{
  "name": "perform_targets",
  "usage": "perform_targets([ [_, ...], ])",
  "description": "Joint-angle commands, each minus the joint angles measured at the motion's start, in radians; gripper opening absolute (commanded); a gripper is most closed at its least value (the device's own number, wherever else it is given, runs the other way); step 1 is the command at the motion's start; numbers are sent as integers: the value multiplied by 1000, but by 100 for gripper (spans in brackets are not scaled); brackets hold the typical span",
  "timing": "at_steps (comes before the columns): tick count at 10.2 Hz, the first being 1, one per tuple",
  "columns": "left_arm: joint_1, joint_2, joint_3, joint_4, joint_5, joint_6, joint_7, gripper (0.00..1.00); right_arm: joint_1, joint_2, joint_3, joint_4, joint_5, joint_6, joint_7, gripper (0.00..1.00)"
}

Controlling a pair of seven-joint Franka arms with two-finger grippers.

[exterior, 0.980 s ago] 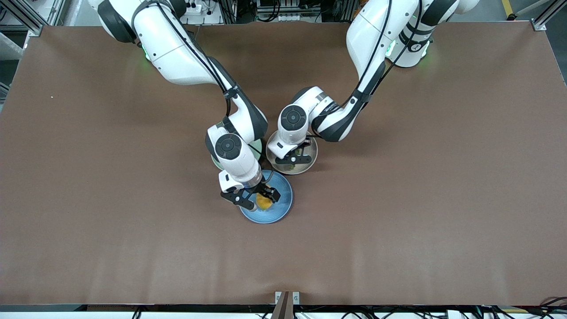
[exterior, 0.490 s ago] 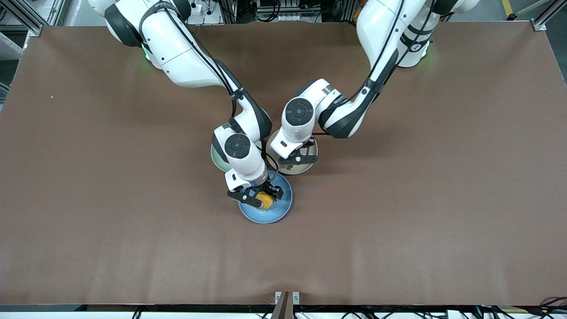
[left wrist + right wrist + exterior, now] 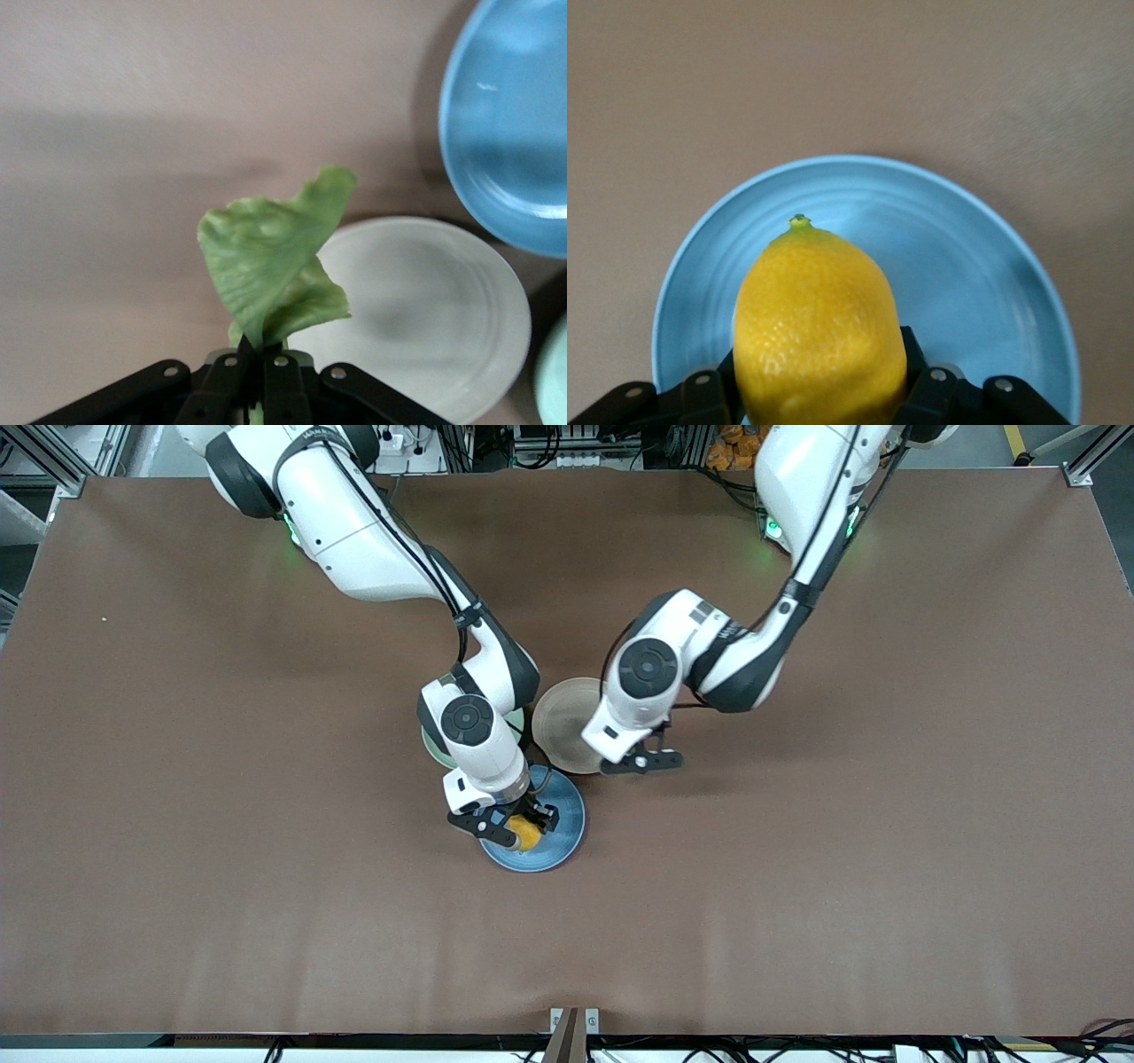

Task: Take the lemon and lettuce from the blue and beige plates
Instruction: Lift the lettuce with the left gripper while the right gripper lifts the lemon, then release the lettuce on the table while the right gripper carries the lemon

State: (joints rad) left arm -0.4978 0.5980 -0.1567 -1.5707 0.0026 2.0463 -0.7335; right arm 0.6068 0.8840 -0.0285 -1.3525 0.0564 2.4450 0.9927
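The lemon [image 3: 819,326] sits clamped in the right gripper [image 3: 507,828], just over the blue plate [image 3: 567,834] low in the centre of the front frame. The lettuce [image 3: 270,266] hangs pinched in the left gripper [image 3: 640,763], up in the air over the edge of the beige plate [image 3: 560,726] at mid-frame. A mint-green plate [image 3: 434,746] peeks out from under the right arm, beside the beige one, all on the brown table [image 3: 886,824]
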Motion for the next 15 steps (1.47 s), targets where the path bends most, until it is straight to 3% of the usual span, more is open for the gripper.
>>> perform_targets([
  [1,68,-33,-7,-25,20,-14,54,0,-50,-87,34,9,-1,-151,9,28],
  [4,157,-27,-7,-28,82,-12,114,0,-169,-236,88,-32,-6,-382,-151,28],
  [7,267,-24,-7,-28,94,-12,227,0,-292,-490,88,-305,-6,-423,-475,29],
  [11,418,9,-7,-15,116,0,429,0,-459,-651,72,-443,-16,-544,-837,29],
  [12,442,20,-7,-15,114,0,475,14,-476,-671,47,-470,-18,-544,-911,29],
  [13,459,29,-7,-15,115,3,500,99,-484,-677,6,-480,-23,-546,-999,29],
  [15,467,26,-7,-17,112,3,500,100,-499,-671,-82,-507,-26,-537,-1168,29],
])
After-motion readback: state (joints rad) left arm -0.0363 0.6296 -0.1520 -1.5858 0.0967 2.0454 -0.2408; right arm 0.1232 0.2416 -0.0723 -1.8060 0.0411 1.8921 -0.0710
